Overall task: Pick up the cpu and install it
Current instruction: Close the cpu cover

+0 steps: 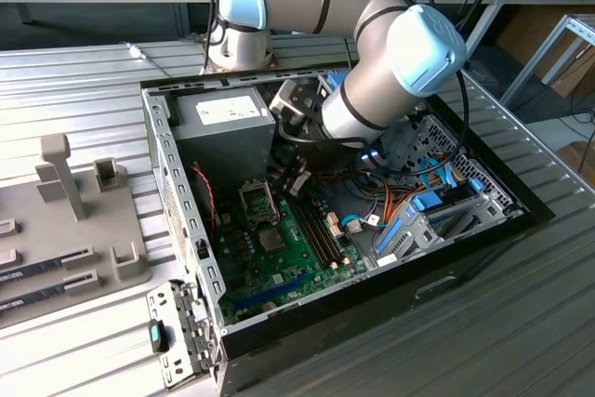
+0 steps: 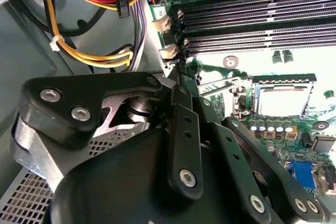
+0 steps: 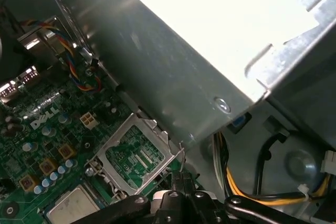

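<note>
The cpu [image 2: 283, 102] is a silver-grey square lying flat in its socket on the green motherboard; the first wrist view has it too [image 3: 73, 207]. Beside it the silver socket frame [image 3: 137, 157] stands hinged open. My gripper [image 2: 180, 74] is inside the computer case, a short way from the socket, its black fingers pressed together with no chip between them. A thin metal lever [image 3: 182, 158] rises right at the fingertips [image 3: 181, 178]; I cannot tell whether it is pinched. In the exterior view the gripper [image 1: 296, 181] hangs to the right of the socket [image 1: 258, 200].
The grey power supply box [image 1: 223, 127] sits close over the socket. Bundled cables [image 2: 94, 56] run beside the gripper, and memory slots [image 2: 252, 22] lie past the socket. A drive cage [image 1: 437, 211] fills the case's right side. A grey fixture tray [image 1: 74, 220] lies outside on the exterior view's left.
</note>
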`<action>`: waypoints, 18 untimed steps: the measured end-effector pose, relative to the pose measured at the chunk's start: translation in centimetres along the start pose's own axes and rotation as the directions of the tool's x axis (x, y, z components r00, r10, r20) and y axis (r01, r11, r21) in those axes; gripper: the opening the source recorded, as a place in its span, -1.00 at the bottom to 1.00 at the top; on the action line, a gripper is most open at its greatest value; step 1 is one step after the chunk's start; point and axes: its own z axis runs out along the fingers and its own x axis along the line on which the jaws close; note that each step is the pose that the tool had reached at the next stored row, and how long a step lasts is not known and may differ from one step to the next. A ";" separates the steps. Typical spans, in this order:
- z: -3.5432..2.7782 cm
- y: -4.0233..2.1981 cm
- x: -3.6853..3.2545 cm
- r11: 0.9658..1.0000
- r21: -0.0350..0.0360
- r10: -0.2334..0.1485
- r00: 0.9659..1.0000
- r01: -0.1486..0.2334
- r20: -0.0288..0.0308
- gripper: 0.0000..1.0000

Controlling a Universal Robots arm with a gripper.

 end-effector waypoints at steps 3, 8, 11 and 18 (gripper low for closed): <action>0.01 0.00 0.01 0.999 -0.034 -0.011 0.999 0.012 0.035 -0.79; -0.02 -0.06 0.07 0.995 -0.097 -0.029 0.994 0.038 0.102 -0.79; 0.21 -0.20 0.13 0.994 -0.103 -0.030 0.994 0.041 0.109 -0.79; 0.75 -0.42 0.38 0.994 -0.106 -0.031 0.993 0.042 0.111 -0.79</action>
